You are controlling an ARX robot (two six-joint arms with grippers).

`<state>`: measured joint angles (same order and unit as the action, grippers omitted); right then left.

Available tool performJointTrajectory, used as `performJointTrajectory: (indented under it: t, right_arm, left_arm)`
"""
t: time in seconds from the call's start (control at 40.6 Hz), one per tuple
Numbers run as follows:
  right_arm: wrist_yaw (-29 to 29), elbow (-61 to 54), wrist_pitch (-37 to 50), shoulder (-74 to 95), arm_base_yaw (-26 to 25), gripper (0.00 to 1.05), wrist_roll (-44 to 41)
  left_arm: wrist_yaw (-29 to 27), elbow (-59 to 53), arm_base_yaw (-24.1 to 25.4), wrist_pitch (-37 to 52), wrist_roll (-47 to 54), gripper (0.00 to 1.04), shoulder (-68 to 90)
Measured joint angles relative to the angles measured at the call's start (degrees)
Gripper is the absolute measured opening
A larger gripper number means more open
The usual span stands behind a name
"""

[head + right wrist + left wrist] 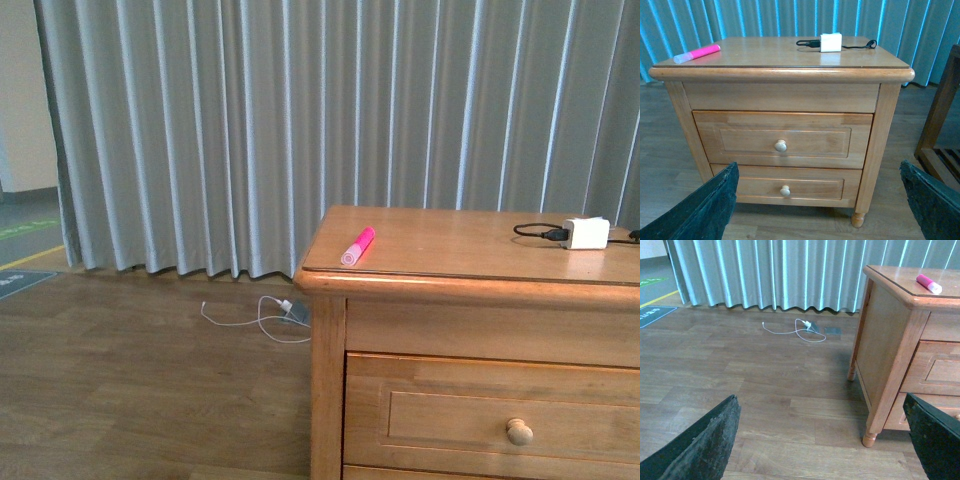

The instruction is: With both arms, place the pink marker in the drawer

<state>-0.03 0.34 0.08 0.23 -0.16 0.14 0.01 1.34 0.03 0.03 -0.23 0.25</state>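
Pink marker (358,245): loose on bench (775,52), above and ahead of my left tool (820,405) and right tool (818,167), both gaping empty, presumably readied for the shut drawer (750,141).

No legible text or labels.

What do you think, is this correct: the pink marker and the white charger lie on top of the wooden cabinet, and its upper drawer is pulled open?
Not quite. The upper drawer is shut, as the right wrist view shows. The pink marker and the white charger do lie on top of the wooden cabinet.
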Motion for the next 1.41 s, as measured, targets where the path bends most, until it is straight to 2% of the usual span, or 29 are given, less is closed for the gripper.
performJointTrajectory:
  t: [1.405]
  right_arm:
    - [0.00,0.00,0.00,0.00,0.00,0.96,0.02]
  left_arm:
    - [0.00,0.00,0.00,0.00,-0.02,0.99,0.00]
